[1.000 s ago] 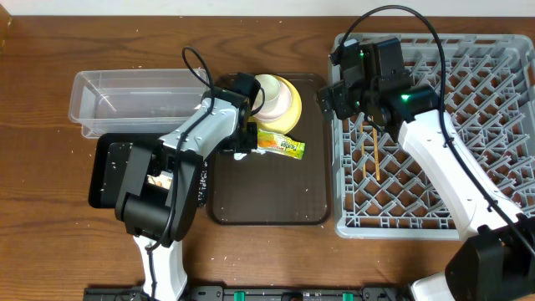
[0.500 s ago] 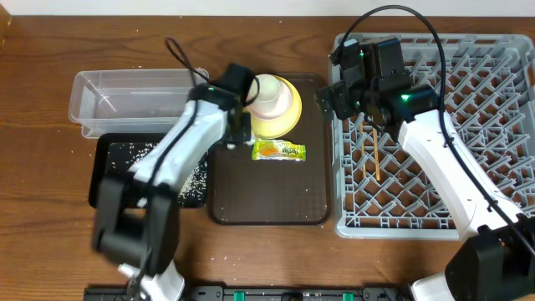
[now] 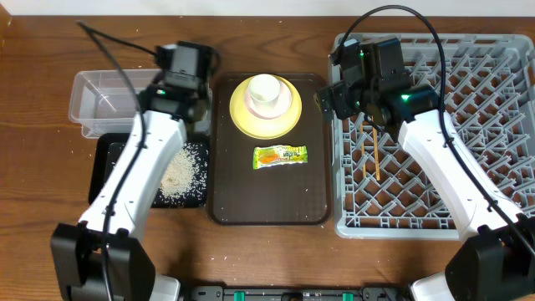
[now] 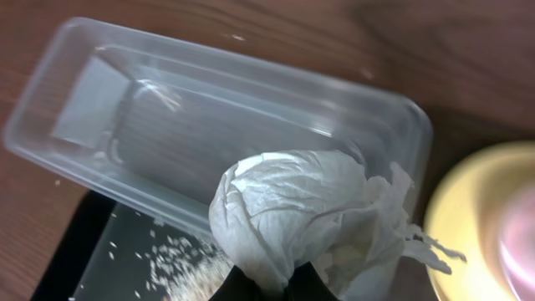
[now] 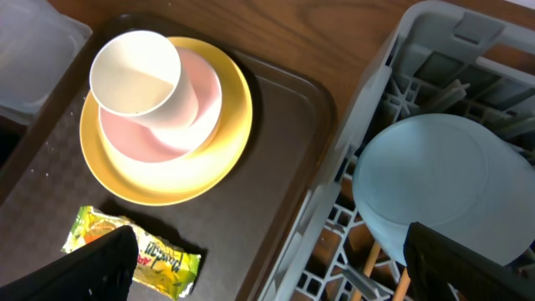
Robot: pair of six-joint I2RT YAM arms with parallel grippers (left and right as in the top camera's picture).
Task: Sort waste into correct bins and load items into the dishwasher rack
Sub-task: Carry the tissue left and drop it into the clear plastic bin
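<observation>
My left gripper [image 3: 193, 117] is shut on the crumpled white tissue [image 4: 292, 217] and holds it over the near right end of the clear tub [image 4: 167, 109], which is empty. Rice grains [image 3: 178, 171] lie in the black tray [image 3: 113, 180]. The yellow plate [image 3: 288, 117] on the brown tray carries a pinkish-white bowl [image 5: 201, 109] and the white cup [image 3: 264, 90]. The yellow-green wrapper [image 3: 280, 156] lies in front of the plate. My right gripper [image 3: 335, 99] is open over the grey rack's [image 3: 468, 125] left edge. The light blue bowl [image 5: 426, 176] and the chopsticks [image 3: 377, 155] are in the rack.
The brown serving tray [image 3: 267, 196] sits between the black tray and the rack. The clear tub [image 3: 117, 102] stands behind the black tray. A few stray grains lie on the wooden table behind the clear tub.
My left arm has swung left from the brown tray to the clear tub with the tissue. The plate, bowl and cup now show fully. The right arm has not moved.
</observation>
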